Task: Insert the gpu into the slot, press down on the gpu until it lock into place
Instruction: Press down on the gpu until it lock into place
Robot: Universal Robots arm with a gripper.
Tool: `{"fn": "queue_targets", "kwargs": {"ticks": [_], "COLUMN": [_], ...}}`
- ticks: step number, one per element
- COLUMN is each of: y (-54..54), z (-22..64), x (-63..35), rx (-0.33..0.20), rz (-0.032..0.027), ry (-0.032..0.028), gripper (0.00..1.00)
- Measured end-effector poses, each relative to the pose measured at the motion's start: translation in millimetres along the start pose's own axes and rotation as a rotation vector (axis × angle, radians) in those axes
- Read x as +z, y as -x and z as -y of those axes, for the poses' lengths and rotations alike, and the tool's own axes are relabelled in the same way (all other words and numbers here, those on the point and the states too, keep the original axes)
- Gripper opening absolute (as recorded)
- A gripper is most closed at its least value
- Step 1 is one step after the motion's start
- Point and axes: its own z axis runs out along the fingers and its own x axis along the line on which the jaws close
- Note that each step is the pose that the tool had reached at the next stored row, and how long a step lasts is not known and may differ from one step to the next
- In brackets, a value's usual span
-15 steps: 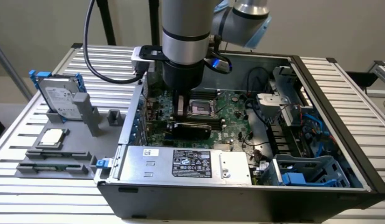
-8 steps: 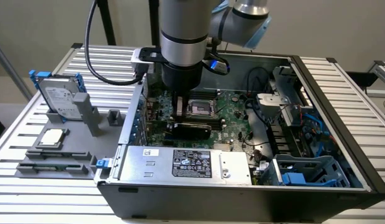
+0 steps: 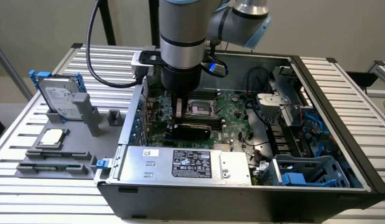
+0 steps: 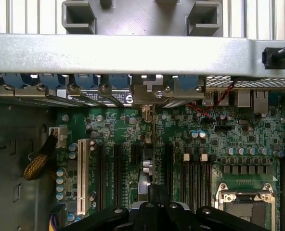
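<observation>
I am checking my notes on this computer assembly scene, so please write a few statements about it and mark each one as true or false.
1. The claw is shut on the gpu inside the open case. True.
2. The hard drive lies inside the case. False: it stands in the grey holder outside the case, at the exterior view's left.
3. In the exterior view, the power-supply box sits along the case wall nearest the camera. True.
4. A cooler covers the processor socket. False: the socket is uncovered.
</observation>
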Motion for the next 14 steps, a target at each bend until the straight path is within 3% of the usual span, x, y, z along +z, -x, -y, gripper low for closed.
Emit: {"fn": "queue_targets", "kwargs": {"ticks": [2,4,7,11,14], "y": [0.5,0.7,0.5,0.4,0.3], "z": [0.2,0.1,-0.3,-2.3,-6.4], "x": [-1.8,-6.9,-19.7,-23.0,-23.2], "rx": [0.000,0.000,0.000,0.000,0.000], "rz": [-0.0008,0.0056,0.0033,0.0031,-0.0024], "ry": [0.0007,-0.0031,-0.0015,-0.0014,0.0090], "gripper": [0.11,0.11,0.11,0.11,0.11]}}
